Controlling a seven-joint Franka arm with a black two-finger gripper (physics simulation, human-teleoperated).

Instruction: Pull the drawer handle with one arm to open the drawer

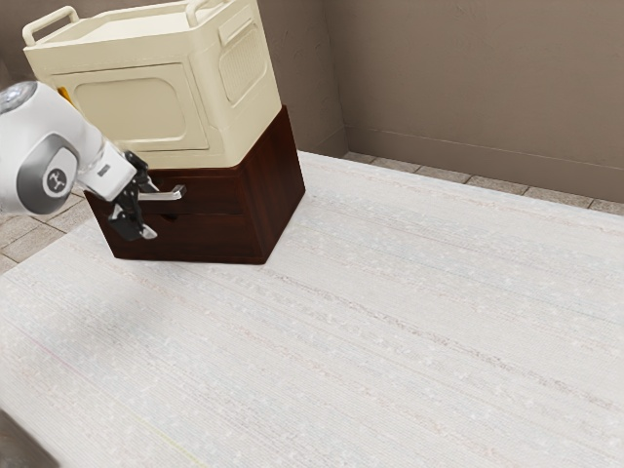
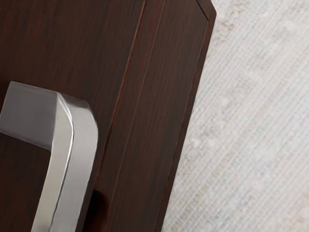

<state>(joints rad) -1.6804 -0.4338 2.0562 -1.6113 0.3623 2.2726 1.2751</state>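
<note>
My black gripper (image 1: 149,210) stands open at the front of the dark brown wooden cabinet (image 1: 283,185), one finger near the handle's height and the other lower down. The silver handle (image 1: 175,193) sticks out from the drawer front (image 1: 219,195), its near part partly hidden by the gripper. The drawer front looks flush with the cabinet. In the wrist view, the bent end of the metal handle (image 2: 79,140) is close to the camera, against the dark wood drawer front (image 2: 72,43). Whether a finger touches the handle cannot be told.
A cream storage box (image 1: 127,102) with raised handles sits on top of the cabinet. The pale, streaked table surface (image 1: 390,312) stretches in front of the cabinet and toward the exterior view's right. Brown walls (image 1: 468,88) stand behind.
</note>
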